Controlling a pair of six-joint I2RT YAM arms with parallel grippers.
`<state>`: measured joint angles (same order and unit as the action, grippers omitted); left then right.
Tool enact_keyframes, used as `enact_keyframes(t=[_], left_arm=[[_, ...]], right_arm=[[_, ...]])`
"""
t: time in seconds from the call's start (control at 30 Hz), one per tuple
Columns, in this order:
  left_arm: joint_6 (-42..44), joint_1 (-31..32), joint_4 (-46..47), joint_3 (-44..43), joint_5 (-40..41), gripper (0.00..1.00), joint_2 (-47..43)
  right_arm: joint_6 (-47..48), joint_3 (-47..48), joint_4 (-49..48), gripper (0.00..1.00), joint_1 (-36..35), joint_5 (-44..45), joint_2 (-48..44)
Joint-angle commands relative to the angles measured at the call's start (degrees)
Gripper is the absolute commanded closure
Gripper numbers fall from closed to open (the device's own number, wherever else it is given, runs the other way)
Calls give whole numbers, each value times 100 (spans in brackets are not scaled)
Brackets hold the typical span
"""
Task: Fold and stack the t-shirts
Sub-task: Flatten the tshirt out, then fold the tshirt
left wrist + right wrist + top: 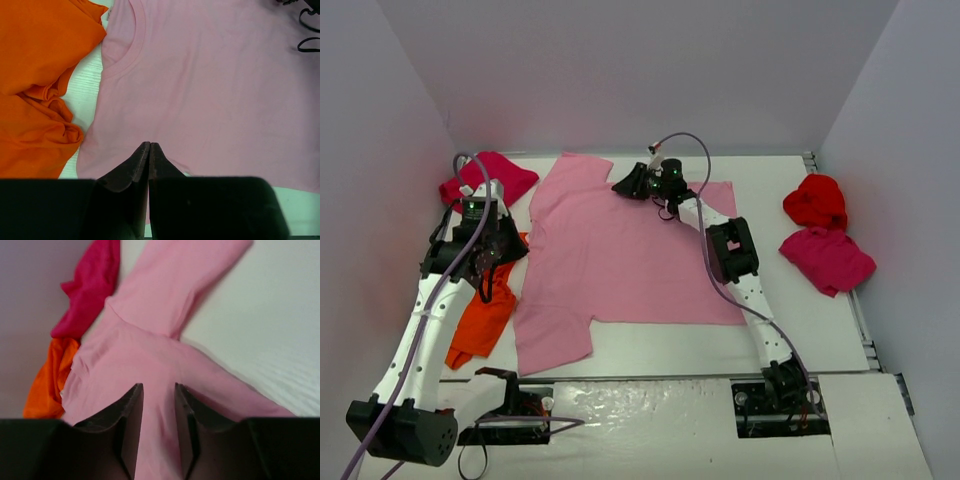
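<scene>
At the far edge of the pink t-shirt (620, 260), our right gripper (155, 386) stands narrowly parted.
Left gripper (149, 145) pressed together; our arm partly hides the orange t-shirt (485, 320).

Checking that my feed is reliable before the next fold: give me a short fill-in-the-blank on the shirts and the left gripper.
1. The t-shirt spread flat mid-table is light ___.
2. The left gripper has its jaws ___.
3. The crumpled shirt lying beside the spread one's collar is ___.
4. On the table, the red shirt and the crimson shirt lie on the robot's ___ side.

Missing words: pink; shut; orange; right.
</scene>
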<state>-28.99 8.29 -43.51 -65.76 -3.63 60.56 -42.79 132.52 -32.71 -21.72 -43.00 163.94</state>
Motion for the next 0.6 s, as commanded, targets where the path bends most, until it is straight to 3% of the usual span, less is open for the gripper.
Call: enact_keyframes(t=[0.0,0.13,0.2,0.3,0.37,0.43,0.47,0.57], left_arm=[[-5,5,321,-45,-11,100,-38],[-124,44,498,-176,-355,100,255],[-163,51,583,-174,-397,100,295],[-160,67,650,-158,-173,100,197],[-115,76,648,-168,-40,100,149],[-72,82,549,-222,15,100,138],[-56,81,490,-241,9,100,130],[-30,78,284,-320,-37,100,65]], right_arm=[[1669,-1092,1260,82,-295,788,-1721],[2597,-1715,2135,89,-458,1863,-2798],[2611,-2057,2163,71,-387,1877,-3203],[2710,-2381,2155,24,-292,2002,-3572],[2740,-2440,2192,1,-242,2073,-3658],[2647,-2432,2292,0,-180,1933,-3659],[2555,-2478,2340,5,-168,1831,-3687],[2331,-2939,2432,31,-304,1594,-3999]])
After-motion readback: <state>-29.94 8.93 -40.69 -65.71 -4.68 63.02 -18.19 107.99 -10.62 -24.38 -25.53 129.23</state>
